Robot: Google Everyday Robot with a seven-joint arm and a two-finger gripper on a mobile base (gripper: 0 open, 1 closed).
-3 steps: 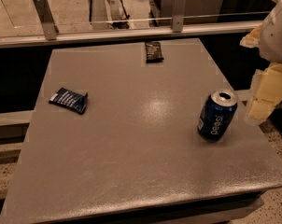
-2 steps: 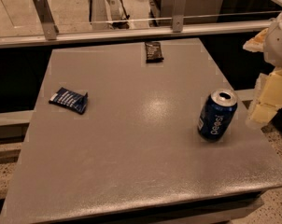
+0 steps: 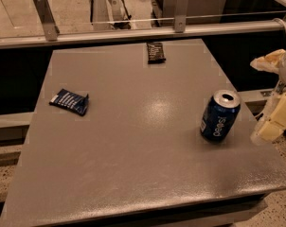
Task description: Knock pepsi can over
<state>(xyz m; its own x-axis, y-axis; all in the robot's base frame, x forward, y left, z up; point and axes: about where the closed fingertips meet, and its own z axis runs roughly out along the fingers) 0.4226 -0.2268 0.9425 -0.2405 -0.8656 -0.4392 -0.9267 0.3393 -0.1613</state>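
The pepsi can (image 3: 220, 116) is dark blue with a silver top and white lettering. It stands upright, leaning slightly, on the grey table (image 3: 133, 164) near its right edge. My gripper (image 3: 270, 126) is cream-coloured and hangs at the right edge of the view, just right of the can and about level with its top. There is a small gap between the gripper and the can.
A flat blue snack packet (image 3: 70, 101) lies at the table's left. A flat dark snack packet (image 3: 156, 52) lies near the far edge. A metal rail with brackets (image 3: 133, 30) runs behind the table. The table's right edge is close to the can.
My gripper has shifted slightly right and down, away from the can. The can and both packets have not moved.
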